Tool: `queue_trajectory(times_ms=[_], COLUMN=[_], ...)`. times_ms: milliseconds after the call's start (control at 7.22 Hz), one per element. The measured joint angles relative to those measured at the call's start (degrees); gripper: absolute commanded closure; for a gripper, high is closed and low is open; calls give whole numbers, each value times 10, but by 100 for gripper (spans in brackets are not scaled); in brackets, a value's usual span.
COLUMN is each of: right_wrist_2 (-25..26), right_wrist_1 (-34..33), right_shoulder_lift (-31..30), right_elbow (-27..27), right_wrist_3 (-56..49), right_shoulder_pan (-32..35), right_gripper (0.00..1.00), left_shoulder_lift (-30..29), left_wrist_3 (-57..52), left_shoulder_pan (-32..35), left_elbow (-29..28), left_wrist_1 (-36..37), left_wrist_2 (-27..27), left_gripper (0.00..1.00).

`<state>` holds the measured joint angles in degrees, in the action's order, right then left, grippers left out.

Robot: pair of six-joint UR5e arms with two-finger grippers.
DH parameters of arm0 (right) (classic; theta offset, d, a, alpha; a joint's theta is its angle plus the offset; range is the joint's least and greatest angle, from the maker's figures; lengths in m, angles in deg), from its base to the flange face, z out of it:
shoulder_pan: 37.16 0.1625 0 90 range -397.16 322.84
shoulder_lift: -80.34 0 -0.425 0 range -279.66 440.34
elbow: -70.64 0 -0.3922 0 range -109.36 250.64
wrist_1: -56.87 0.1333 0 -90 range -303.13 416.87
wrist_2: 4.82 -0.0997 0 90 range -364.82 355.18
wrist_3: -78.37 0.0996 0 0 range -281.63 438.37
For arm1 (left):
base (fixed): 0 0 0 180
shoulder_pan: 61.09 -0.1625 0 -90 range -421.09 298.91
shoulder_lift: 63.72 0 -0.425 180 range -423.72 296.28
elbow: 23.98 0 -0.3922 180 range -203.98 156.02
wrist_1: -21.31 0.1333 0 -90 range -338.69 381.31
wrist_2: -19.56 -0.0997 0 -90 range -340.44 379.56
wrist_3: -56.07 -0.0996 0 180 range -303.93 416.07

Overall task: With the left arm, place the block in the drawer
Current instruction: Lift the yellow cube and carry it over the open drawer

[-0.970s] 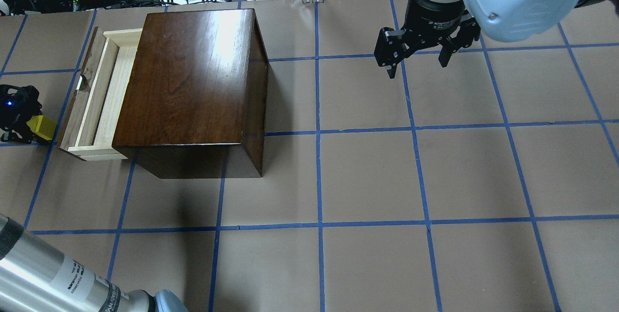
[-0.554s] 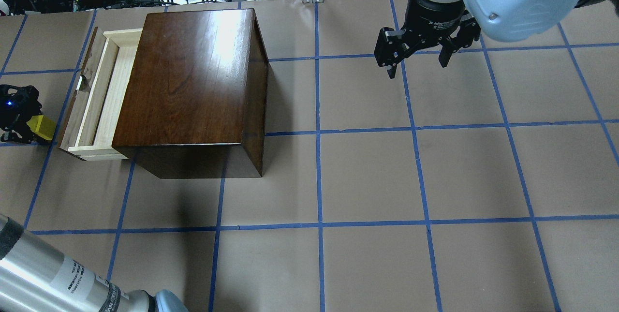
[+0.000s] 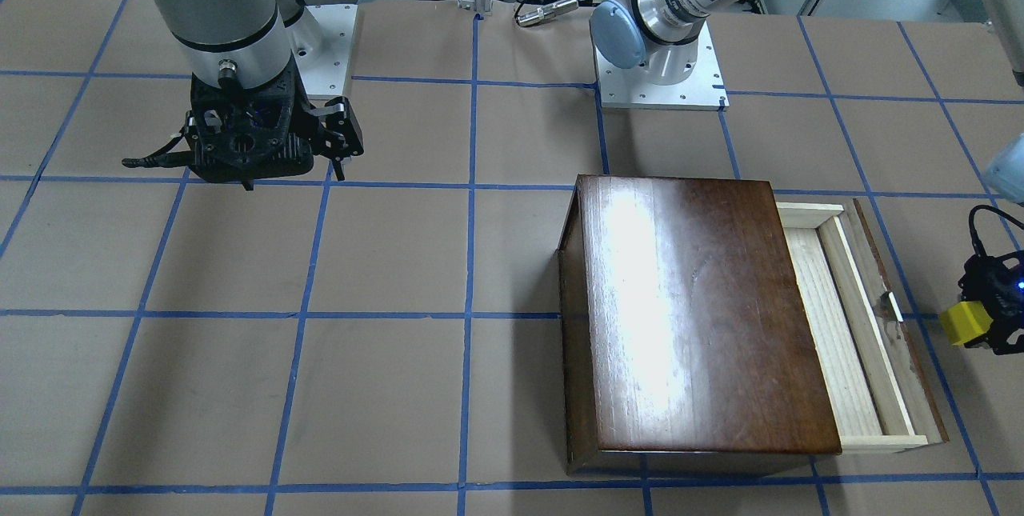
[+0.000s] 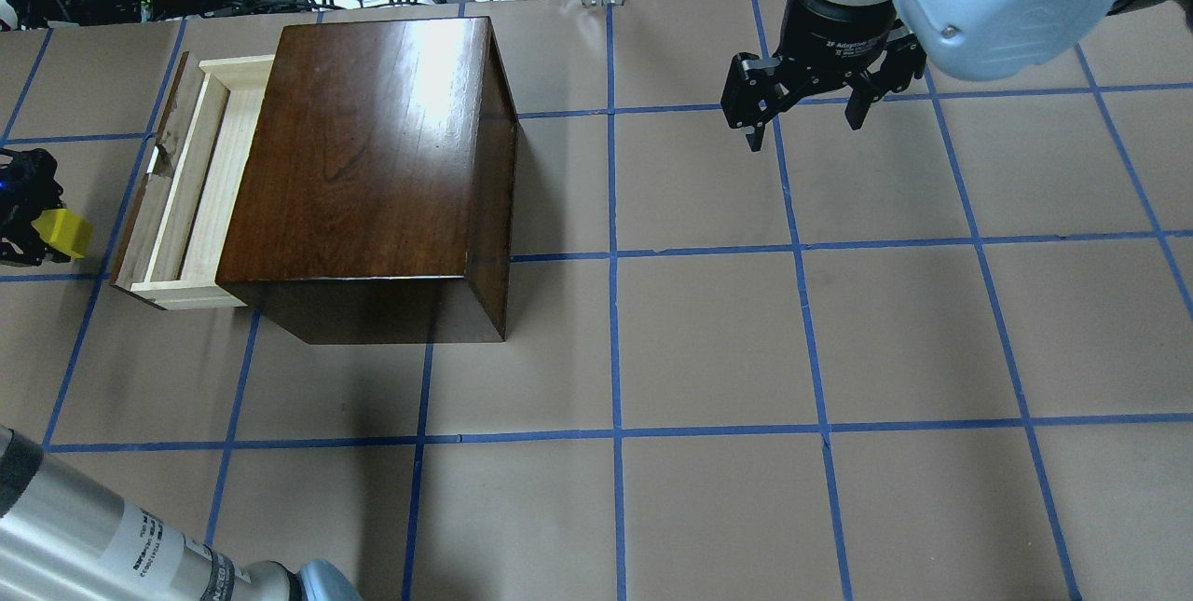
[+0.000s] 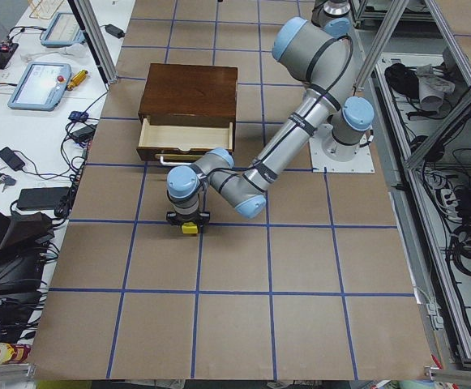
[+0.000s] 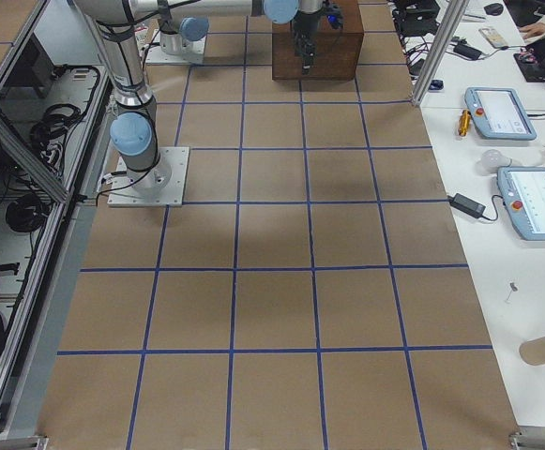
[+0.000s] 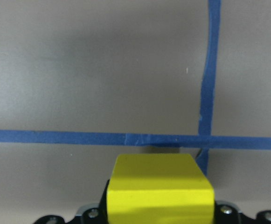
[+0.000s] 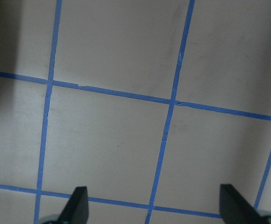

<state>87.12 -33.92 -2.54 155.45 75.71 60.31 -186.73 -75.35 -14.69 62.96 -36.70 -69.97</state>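
I see my left arm [image 5: 259, 166] stretched low across the table [image 4: 708, 340] with its wrist bent straight down. The left gripper [image 3: 982, 322] pinches the block [image 3: 962, 322] just outside the dark front of the open drawer [image 3: 836, 340] (not in the tray yet). The right gripper [image 4: 804, 128] hangs well apart from the box [image 4: 373, 154], fingers spread with nothing between them.

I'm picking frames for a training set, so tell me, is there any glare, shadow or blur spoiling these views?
Overhead exterior: a white glare patch lies on top of the wooden box. Exterior front-facing: the same glare, as a broader streak. Left wrist-mounted: the yellow block at the bottom edge looks slightly soft. Right wrist-mounted: a dark shadow fills the upper-left corner.
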Motion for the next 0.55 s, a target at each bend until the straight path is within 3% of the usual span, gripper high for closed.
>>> queue_trajectory(times_ms=[554], right_wrist_2=[0], right_wrist_1=[0], right_shoulder_lift=[0], right_elbow=[0], right_wrist_3=[0], right_shoulder_pan=[0], right_gripper=[0], left_shoulder_lift=[144], left_wrist_3=[24], left_shoulder_pan=[13], left_elbow=[-3], left_wrist_1=[-151], left_wrist_2=[8], left_gripper=[100])
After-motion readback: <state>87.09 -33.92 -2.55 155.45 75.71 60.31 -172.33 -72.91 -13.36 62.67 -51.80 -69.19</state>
